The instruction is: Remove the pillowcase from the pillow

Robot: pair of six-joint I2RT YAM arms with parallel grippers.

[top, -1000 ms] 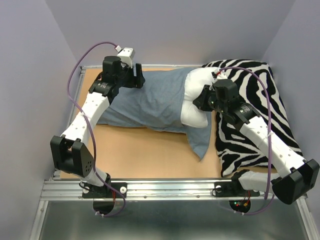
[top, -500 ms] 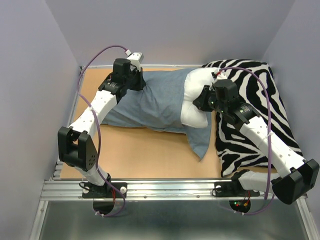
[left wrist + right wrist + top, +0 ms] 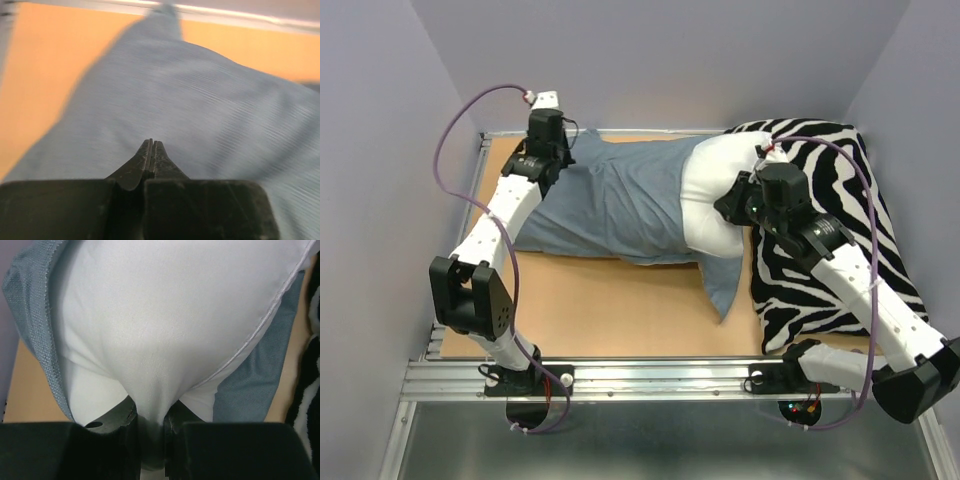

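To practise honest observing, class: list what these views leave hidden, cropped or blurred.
Top view: the pillowcase hides how far the pillow reaches inside.
Top view: the right arm covers part of the zebra cushion.
Left wrist: blur smears the far table edge.
Right wrist: frame edges crop the pillow.

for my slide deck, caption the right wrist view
Right gripper pinches a fold of the white pillow, pillowcase showing on both sides.

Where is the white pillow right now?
In the top view the pillow lies right of the middle, partly inside the pillowcase, beside the zebra cushion, pinched by the right gripper.
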